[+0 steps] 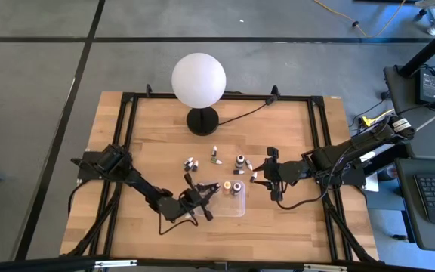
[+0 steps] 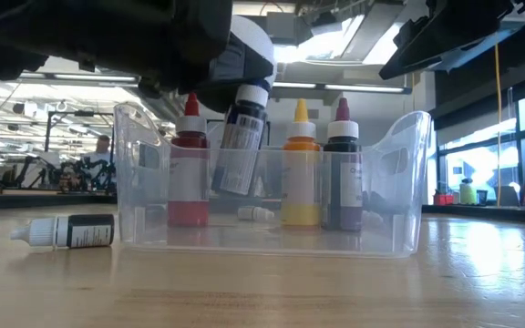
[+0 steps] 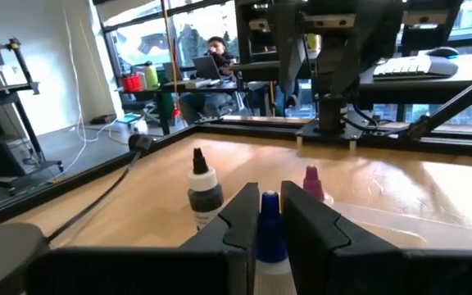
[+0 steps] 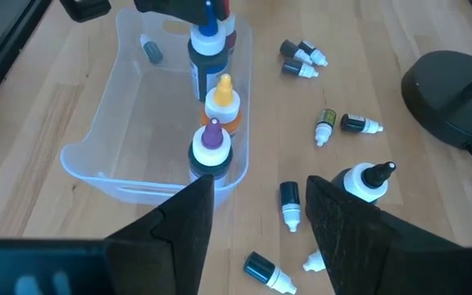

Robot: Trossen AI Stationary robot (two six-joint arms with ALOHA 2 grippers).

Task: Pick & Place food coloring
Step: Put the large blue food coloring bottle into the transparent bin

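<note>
A clear plastic tray (image 2: 408, 128) holds a red bottle (image 2: 188, 173), a yellow one (image 2: 301, 173) and a dark purple-capped one (image 2: 342, 173), all upright. A blue-capped food coloring bottle (image 2: 242, 137) slants inside the tray, with my left gripper (image 3: 269, 229) shut on its top. My right gripper (image 4: 260, 221) hovers open above the table just right of the tray, touching nothing. More bottles lie loose on the table (image 4: 351, 123). My left gripper pinches the bottle's blue cap (image 3: 269, 215) between its two fingers. The fingers come in level from the table's left side. The bottle hangs tilted below them, its lower end (image 2: 231, 187) inside the tray walls; whether it touches the floor I cannot tell.
Several loose bottles lie on the wood beyond and right of the tray (image 1: 216, 156), and one stands upright (image 4: 367, 180). One lies beside the tray (image 2: 66, 230). A white globe lamp (image 1: 198, 79) on a black base (image 4: 453, 94) stands at the far middle, its cable running right.
</note>
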